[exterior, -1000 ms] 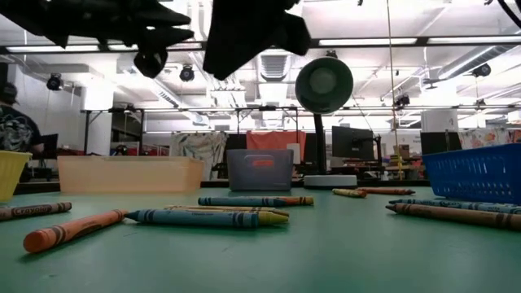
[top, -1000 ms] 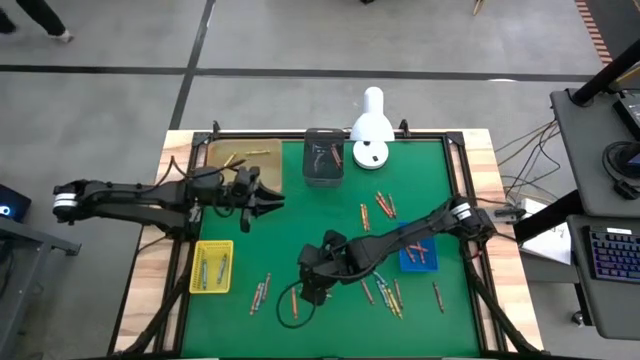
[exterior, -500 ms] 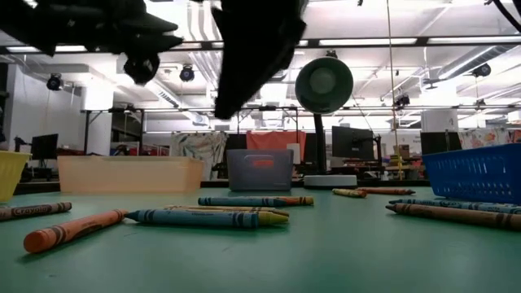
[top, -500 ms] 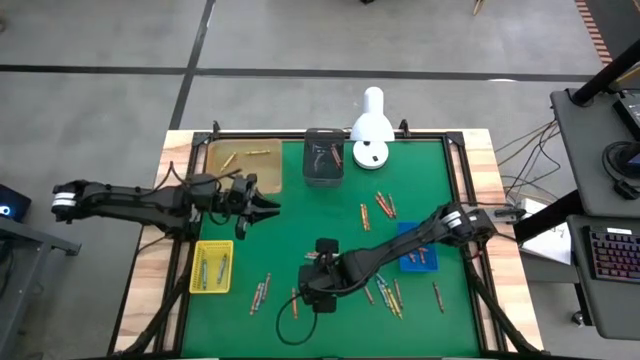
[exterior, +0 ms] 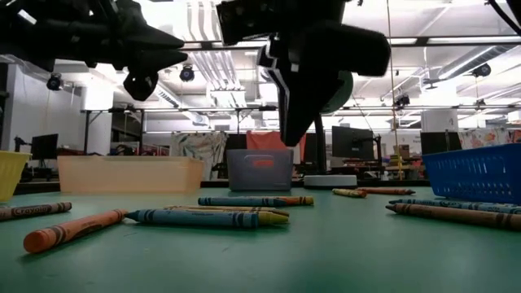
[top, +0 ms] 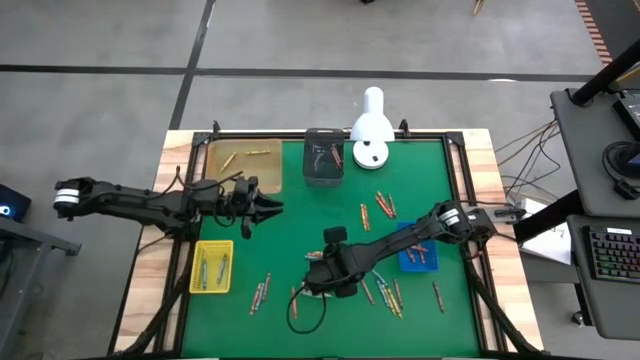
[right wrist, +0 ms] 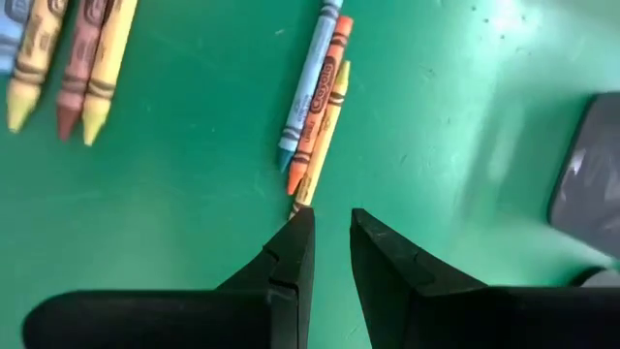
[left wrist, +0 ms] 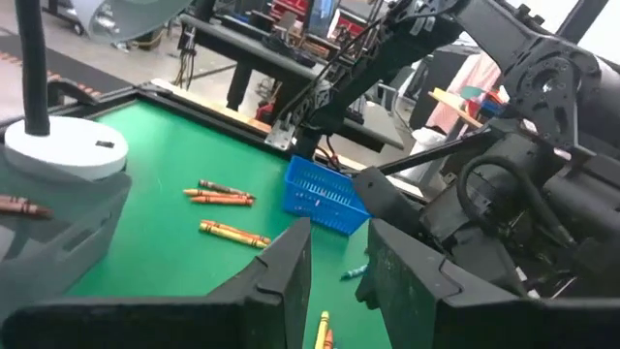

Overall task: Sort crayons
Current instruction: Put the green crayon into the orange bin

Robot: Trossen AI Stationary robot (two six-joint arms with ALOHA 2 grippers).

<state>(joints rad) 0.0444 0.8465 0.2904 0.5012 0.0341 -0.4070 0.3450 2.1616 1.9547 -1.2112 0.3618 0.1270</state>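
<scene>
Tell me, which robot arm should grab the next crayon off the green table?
Probably the right one. The right gripper hangs open just above three crayons lying side by side on the green table. The left gripper is raised near the table's left side with no crayon beneath it.

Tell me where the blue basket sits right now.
In the high view the blue basket sits on the table's right side, partly under the right arm, with loose crayons beyond it and more nearer the front edge.
</scene>
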